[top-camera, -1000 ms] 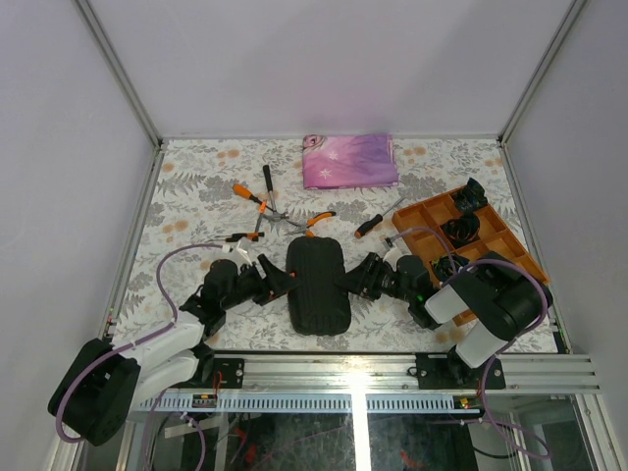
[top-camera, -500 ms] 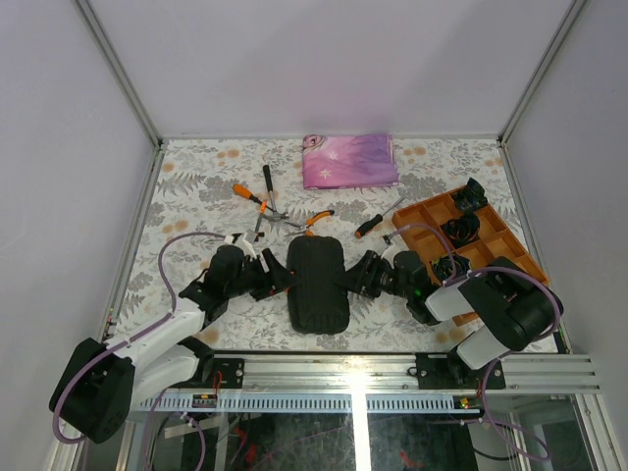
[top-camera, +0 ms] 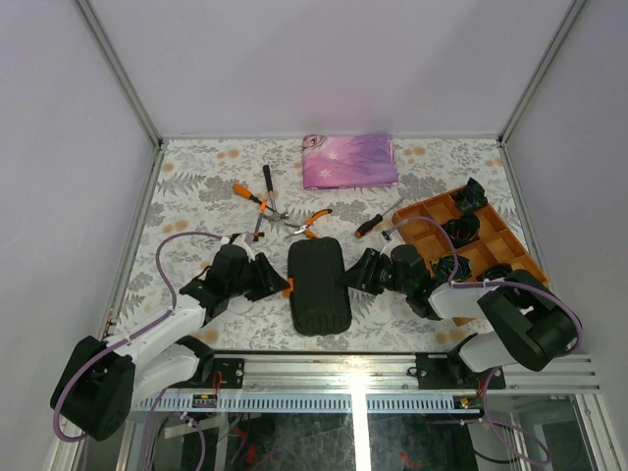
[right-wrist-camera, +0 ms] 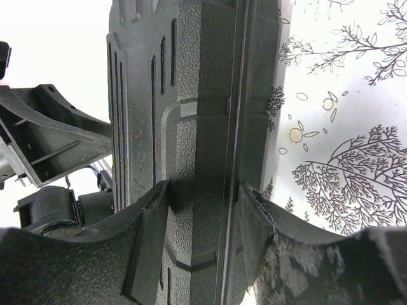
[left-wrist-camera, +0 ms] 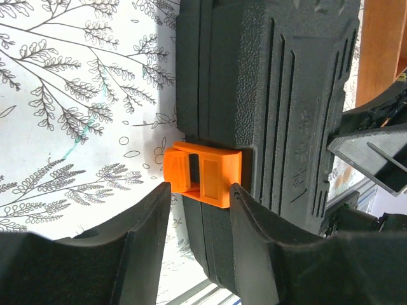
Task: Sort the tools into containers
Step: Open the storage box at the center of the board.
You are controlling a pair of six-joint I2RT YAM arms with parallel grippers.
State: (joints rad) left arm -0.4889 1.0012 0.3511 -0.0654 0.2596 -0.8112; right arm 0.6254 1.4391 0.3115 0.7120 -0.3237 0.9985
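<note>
The closed black tool case point(top-camera: 317, 285) lies near the front of the table between my two grippers. My left gripper point(top-camera: 283, 287) is at its left edge, and its fingertips point(left-wrist-camera: 159, 206) pinch the orange latch point(left-wrist-camera: 202, 175) from both sides. My right gripper point(top-camera: 350, 279) clasps the case's right edge, with the case wall point(right-wrist-camera: 203, 127) pressed between both pads point(right-wrist-camera: 152, 235). Beyond the case lie the tools: orange-handled pliers point(top-camera: 247, 194), a slim black hammer point(top-camera: 266, 183), a second pair of pliers point(top-camera: 316, 221) and a screwdriver point(top-camera: 368, 225).
A folded pink-purple cloth point(top-camera: 350, 160) lies at the back. An orange divided tray point(top-camera: 510, 245) holding black coiled bundles stands at the right, close behind my right arm. A purple cable loops over my left arm point(top-camera: 172, 250). Metal frame rails border the table.
Both grippers have narrowed their jaws. The left one has closed in around the orange latch and the right one onto the case's edge. Both grippers have stayed nearly in place.
</note>
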